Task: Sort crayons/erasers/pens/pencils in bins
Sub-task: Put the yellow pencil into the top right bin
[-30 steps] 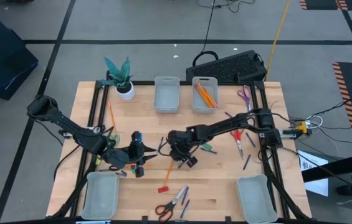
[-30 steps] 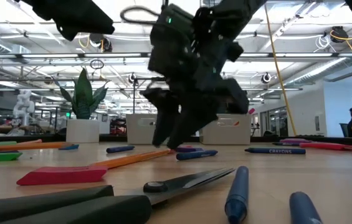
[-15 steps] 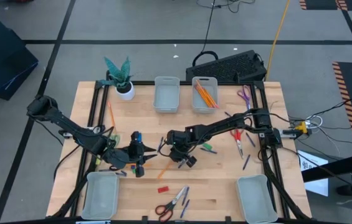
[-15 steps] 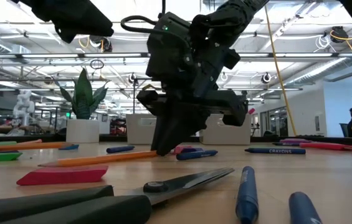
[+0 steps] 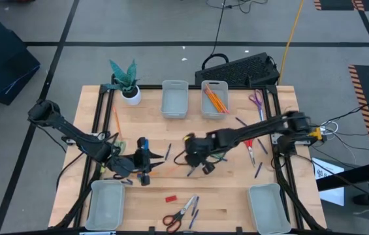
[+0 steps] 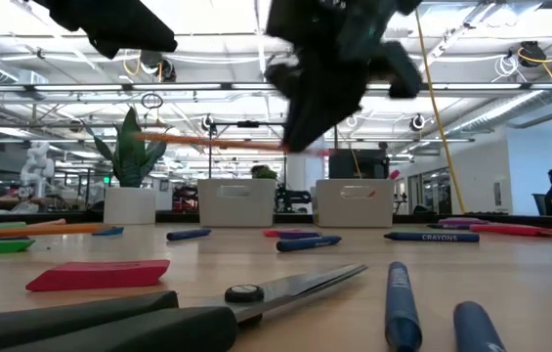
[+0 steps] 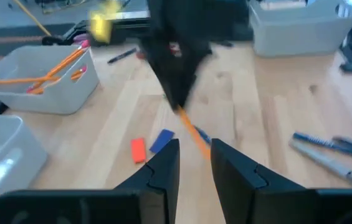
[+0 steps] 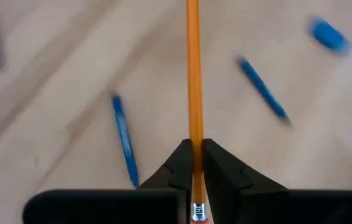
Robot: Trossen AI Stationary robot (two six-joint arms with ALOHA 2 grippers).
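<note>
From above, you had the right tool (image 5: 197, 158) near mid-tabletop (image 5: 236, 189), shifted a little toward the right side from where it worked a second earlier. The orange pencil that had lain slanted on the wood beside it was gone from there, so you had lifted it. The left tool (image 5: 144, 163) waited just left of it over the tabletop's left half.

From table height, the pencil (image 6: 207, 141) hung level in the air, clear of the wood; half a second before it had rested on the surface.

Your left wrist camera showed that tool's fingers (image 7: 163, 163) narrowly parted and empty, with the right arm and pencil ahead.

Your right wrist camera showed the fingers (image 8: 179, 163) pinched on the pencil (image 8: 192, 74) near its eraser end.

So the pick looked done; the carry to the far bin (image 5: 215, 104) holding pencils was probably next.
</note>
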